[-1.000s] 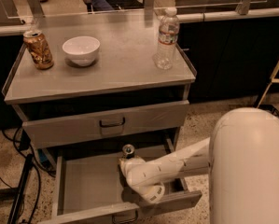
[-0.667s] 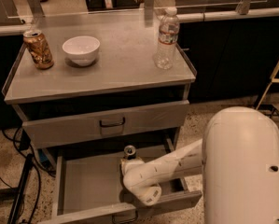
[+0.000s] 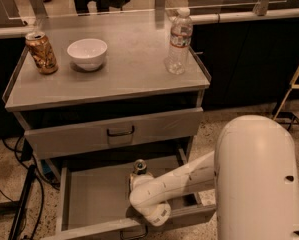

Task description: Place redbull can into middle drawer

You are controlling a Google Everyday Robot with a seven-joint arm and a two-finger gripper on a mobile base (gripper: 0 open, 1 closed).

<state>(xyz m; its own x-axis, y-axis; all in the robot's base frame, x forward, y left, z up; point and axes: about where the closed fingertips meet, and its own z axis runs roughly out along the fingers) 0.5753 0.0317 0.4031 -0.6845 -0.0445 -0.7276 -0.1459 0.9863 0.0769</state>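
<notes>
Reading labels: nothing legible. The brown-gold can [image 3: 41, 53] has patterned print, the water bottle [image 3: 179, 41] has a pale label band, and neither can be read. Both sit on the worktop [image 3: 134, 71] with a white bowl [image 3: 87, 53] between them, nearer the can. The upper drawer [image 3: 159, 125] is closed, its dark loop handle [image 3: 120, 132] centred. The middle drawer [image 3: 94, 199] is pulled out. The redbull can [image 3: 140, 166] stands upright inside it near the back, right of centre. Only its silver top shows, so no branding is visible. The white arm [image 3: 189, 176] reaches in from the right. The gripper [image 3: 137, 179] is down in the drawer at the can, just below its top. The jaws are clenched on the can.
</notes>
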